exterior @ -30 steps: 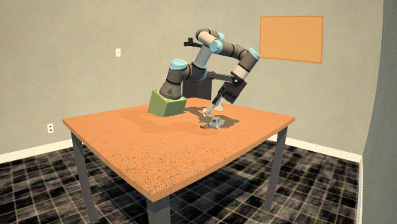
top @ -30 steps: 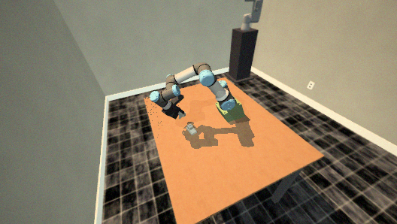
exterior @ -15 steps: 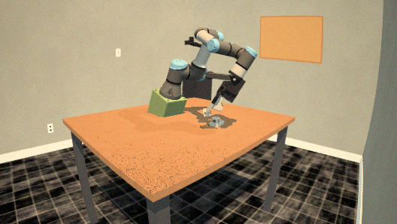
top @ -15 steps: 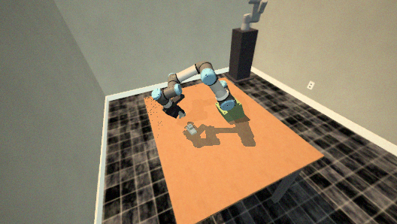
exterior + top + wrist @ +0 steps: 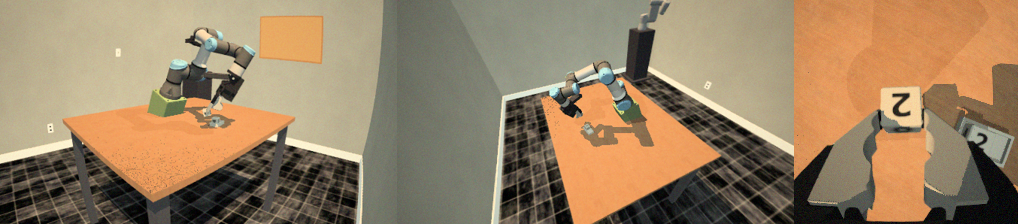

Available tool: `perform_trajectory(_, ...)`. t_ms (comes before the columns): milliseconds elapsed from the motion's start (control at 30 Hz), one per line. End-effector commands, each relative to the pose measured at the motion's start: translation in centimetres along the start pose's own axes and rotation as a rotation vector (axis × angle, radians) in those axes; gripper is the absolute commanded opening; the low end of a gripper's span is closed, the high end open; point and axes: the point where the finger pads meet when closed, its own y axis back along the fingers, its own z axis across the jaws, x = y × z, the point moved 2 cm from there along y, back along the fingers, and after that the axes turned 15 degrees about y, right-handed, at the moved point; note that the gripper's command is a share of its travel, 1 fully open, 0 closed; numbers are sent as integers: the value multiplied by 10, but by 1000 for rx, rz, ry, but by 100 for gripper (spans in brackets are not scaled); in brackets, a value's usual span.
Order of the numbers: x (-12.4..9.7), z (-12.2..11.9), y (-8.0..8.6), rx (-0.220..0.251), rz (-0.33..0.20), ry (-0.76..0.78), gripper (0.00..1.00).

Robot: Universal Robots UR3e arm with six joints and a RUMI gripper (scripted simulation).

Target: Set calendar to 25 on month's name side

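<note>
My gripper (image 5: 902, 110) (image 5: 578, 114) (image 5: 209, 109) is shut on a white calendar cube (image 5: 901, 107) (image 5: 207, 111) and holds it a little above the orange table (image 5: 622, 169) (image 5: 150, 150). In the wrist view the cube's facing side shows a 2, upside down. The small grey calendar tray (image 5: 1000, 158) (image 5: 588, 130) (image 5: 215, 124) lies on the table just right of the gripper in the wrist view. A second white cube (image 5: 986, 141) sits in it and shows a 2. The side with the month's name is too small to make out.
The arm's green base block (image 5: 631, 113) (image 5: 167, 105) stands at the back of the table. A dark pedestal (image 5: 640, 52) with another arm stands on the floor behind the table. An orange panel (image 5: 291, 38) hangs on the wall.
</note>
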Motion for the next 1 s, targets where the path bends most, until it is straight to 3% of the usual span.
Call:
perform_trajectory(0, 2, 0, 0, 6, -36, -2, 11)
perform_trajectory(100, 2, 0, 0, 7, -46, -2, 11)
perform_trajectory(600, 6, 1, 0, 55, -196, 0, 11)
perform_trajectory(967, 6, 1, 0, 69, -223, 2, 11)
